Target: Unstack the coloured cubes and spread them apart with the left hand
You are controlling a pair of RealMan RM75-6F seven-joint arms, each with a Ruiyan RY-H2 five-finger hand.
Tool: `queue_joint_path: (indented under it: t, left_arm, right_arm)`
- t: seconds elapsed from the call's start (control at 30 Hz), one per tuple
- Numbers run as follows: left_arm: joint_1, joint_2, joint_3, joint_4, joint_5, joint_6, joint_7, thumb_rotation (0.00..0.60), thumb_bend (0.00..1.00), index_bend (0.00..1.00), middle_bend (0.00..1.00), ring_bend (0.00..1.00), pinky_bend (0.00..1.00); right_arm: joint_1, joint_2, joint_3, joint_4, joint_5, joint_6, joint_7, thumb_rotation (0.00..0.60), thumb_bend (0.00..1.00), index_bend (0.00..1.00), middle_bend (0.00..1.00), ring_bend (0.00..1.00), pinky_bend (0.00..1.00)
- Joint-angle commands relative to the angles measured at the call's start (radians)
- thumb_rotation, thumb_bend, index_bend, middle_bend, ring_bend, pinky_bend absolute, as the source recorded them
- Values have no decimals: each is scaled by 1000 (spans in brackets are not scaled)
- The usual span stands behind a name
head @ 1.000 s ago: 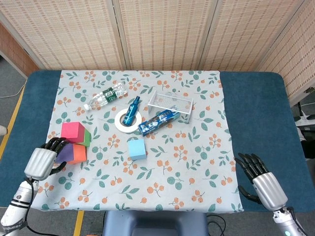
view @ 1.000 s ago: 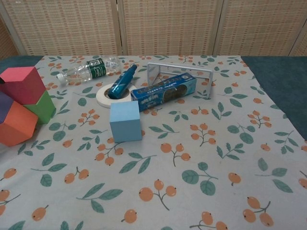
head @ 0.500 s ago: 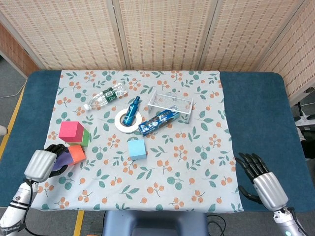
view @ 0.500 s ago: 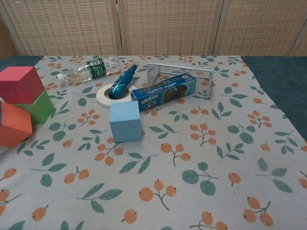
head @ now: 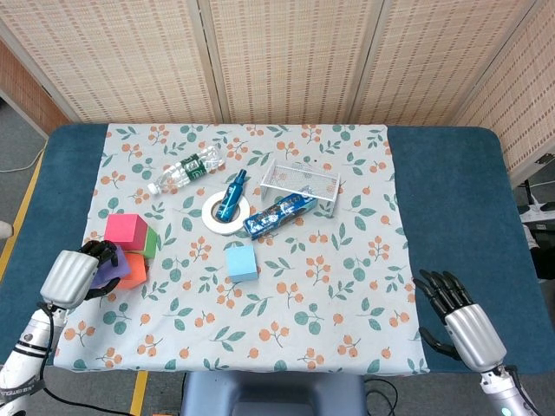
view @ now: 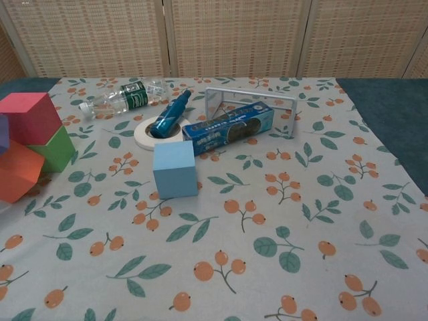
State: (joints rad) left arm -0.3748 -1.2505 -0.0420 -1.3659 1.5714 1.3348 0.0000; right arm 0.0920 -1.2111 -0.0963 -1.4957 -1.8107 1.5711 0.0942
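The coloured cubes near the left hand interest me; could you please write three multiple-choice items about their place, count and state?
1. The pink cube sits on:
A. the green cube
B. the tape ring
C. the wire basket

2. How many cubes show in the head view?
A. three
B. five
C. seven

3. The left hand is:
A. flat on the cloth
B. closed around the purple cube
C. gripping the bottle

Answers:
1 A, pink rests on top of green.
2 B, pink, green, purple, orange cube, light blue cube.
3 B, fingers wrap the purple cube, with the orange one against it.
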Motion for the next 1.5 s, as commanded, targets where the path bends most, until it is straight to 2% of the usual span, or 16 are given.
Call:
queue_joint_path:
  t: [0.03,0.27,0.53,0.8,0.93,1.0,1.1,1.17,1.23,1.33,1.5]
  left_arm:
    - [-11,6,-7,-20,16,8,-3,600,448,568,594,634,869]
    - [-90,-28,-13,-112,99,-32,27,600,449,562,588,634,866]
    - [-216,-163,0,-175,155,-189,82,600,446,554,576,621,849]
    - [-219,-230,87,-208,177,-232,52,600,430,520,546,600,821]
    - [-227,-287,92,-157,175,-243,29,600,429,509,521,565,780]
    - [-240,-304,90,-141,162,-271,29,600,419,490,473,501,708]
    - [-252,-328,82,-119,145,-288,23,600,386,394,307,284,491]
    - [-260,-333,74,-108,134,-300,35,600,357,242,171,122,329]
    - [-264,-332,68,-111,124,-304,50,600,341,99,60,25,225]
    - [-266,-319,66,-125,130,-290,65,600,341,31,0,0,144]
    - [-263,-283,72,-171,143,-261,84,600,347,20,0,0,129]
  right_arm:
    - [1,-2,0,2,2,-4,-3,600,247,0,0,0,0]
    - [8,-10,-2,9,4,-24,-7,600,247,0,0,0,0]
    - [11,0,0,6,4,-17,12,600,247,0,0,0,0]
    - [16,13,4,9,12,-18,42,600,247,0,0,0,0]
    - [17,15,-1,6,7,-20,47,600,247,0,0,0,0]
    - [16,17,-2,4,4,-15,47,600,247,0,0,0,0]
    - [14,17,-2,3,1,-12,44,600,247,0,0,0,0]
    - [15,17,-3,3,3,-14,43,600,247,0,0,0,0]
    - [16,16,-2,3,6,-19,43,600,247,0,0,0,0]
    - [18,13,-2,7,9,-26,37,600,265,0,0,0,0]
    - [19,9,-2,7,12,-33,32,600,271,0,0,0,0]
